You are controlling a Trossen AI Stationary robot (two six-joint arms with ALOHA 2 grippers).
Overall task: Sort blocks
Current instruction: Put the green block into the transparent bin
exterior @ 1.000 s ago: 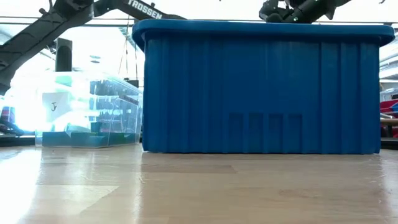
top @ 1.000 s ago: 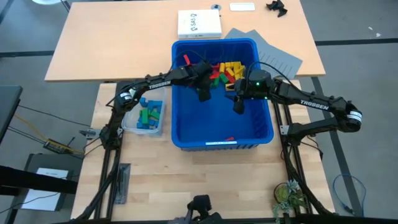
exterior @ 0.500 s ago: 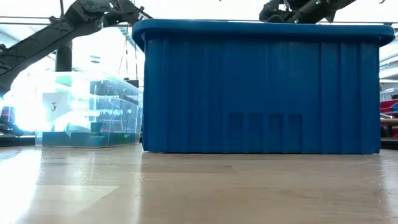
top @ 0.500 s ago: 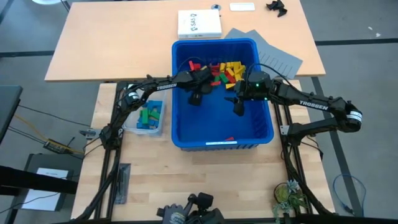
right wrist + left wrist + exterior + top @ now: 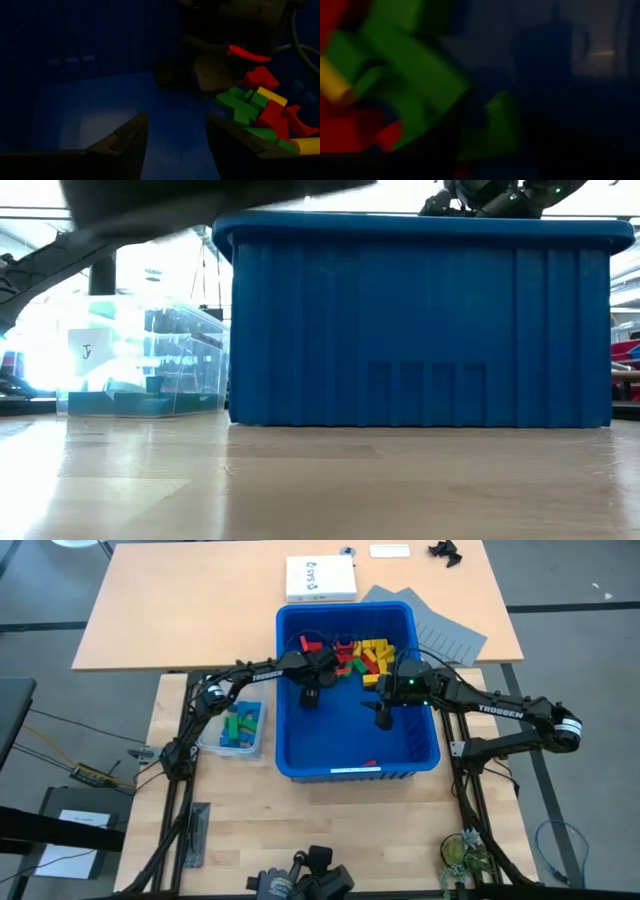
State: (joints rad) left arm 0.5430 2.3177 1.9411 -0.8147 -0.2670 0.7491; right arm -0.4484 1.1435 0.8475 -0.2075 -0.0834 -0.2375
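The blocks (image 5: 362, 652), red, yellow and green, lie heaped at the far end of the large blue bin (image 5: 345, 730); they also show in the right wrist view (image 5: 260, 102). One red block (image 5: 368, 762) lies alone near the bin's near wall. My left gripper (image 5: 310, 697) is down inside the bin at the heap's near left edge, with green blocks (image 5: 415, 75) close before it. My right gripper (image 5: 177, 142) stands open over the bin's bare floor, right of the left one, nothing between its fingers. Blue and green blocks lie in the small clear tub (image 5: 232, 728).
The clear tub (image 5: 140, 355) stands on the table just left of the bin (image 5: 420, 320). On the far table lie a white box (image 5: 320, 578), grey sheets (image 5: 445, 632) and a small black object (image 5: 445, 551). The bin's near half has bare floor.
My left gripper has sunk into the bin, shifting a little toward the bin's left wall and near side, and has rolled about its own axis. It now sits low beside the heap of blocks. The blocks have not visibly moved.
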